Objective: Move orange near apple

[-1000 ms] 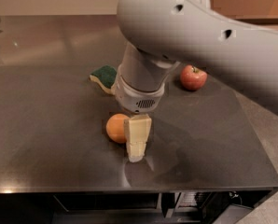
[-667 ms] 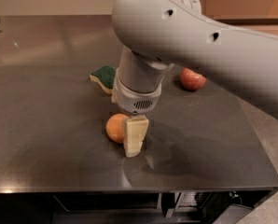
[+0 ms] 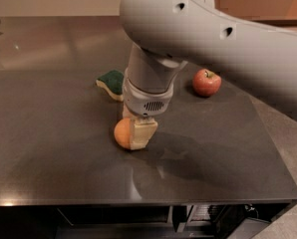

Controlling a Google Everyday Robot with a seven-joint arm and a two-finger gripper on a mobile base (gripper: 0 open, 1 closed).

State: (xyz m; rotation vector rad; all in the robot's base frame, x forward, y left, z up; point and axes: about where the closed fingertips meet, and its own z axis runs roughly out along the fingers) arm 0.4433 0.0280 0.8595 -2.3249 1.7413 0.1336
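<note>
The orange (image 3: pixel 120 133) rests on the dark metal table (image 3: pixel 49 148), left of centre and near the front. My gripper (image 3: pixel 136 135) comes straight down from the big grey arm and sits right at the orange, covering its right half. The red apple (image 3: pixel 207 82) with its short stem stands farther back and to the right, well apart from the orange.
A green and yellow sponge (image 3: pixel 111 82) lies just behind the gripper, left of the apple. The table's front edge (image 3: pixel 138 201) is close below the orange, and its right edge runs past the apple. My arm hides part of the table's back.
My gripper has moved lower and to the left, from beside the orange to over its right half. The orange, apple and sponge have stayed in place.
</note>
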